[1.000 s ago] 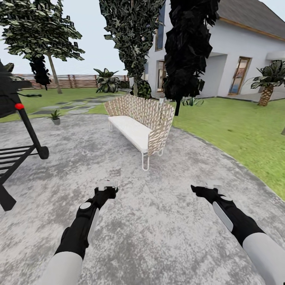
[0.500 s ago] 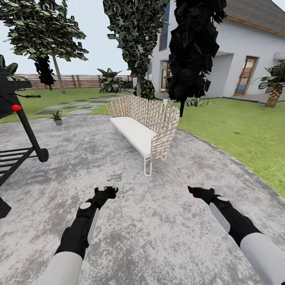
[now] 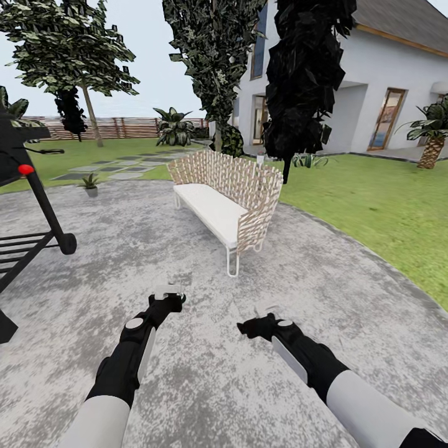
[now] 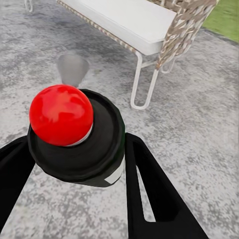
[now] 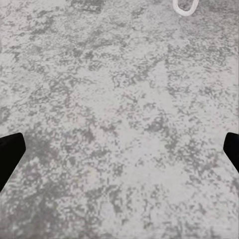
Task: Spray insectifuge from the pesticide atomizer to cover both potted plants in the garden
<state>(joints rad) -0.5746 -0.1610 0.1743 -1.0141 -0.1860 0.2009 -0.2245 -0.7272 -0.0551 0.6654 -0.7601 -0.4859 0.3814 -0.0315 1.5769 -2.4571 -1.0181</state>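
Left gripper (image 3: 168,298) clamped on the pesticide atomizer (image 4: 74,142), with one black finger (image 4: 144,184) pressed against each side of the dark bottle. Seen from above in the left wrist view: a round dark top capped by a glossy red ball, and a sliver of white label on the side. Held low and near, above the grey mottled patio (image 3: 205,386), left of centre. Right gripper (image 3: 250,325) spread wide with nothing between its fingers, only the dark fingertips (image 5: 10,154) at the two edges of the right wrist view, with bare paving beneath. Reaching inward toward the middle of the scene, just right of the left gripper but apart from it. Farther off, near centre, a wicker bench (image 3: 249,186) with a white cushion on thin white legs, standing on the patio. One potted plant (image 3: 91,183) far to the left, at the far edge of the paving beside a line of stepping stones. A black grill-like frame (image 3: 37,205) with a red knob at the left edge. Green lawn (image 3: 373,205) to the right and behind, a brown slatted fence (image 3: 124,127) in the far distance, tall dark trees behind the bench, a white house (image 3: 386,81) far right, and a palm (image 3: 430,140) at its corner. No pale specks of insectifuge discernible.
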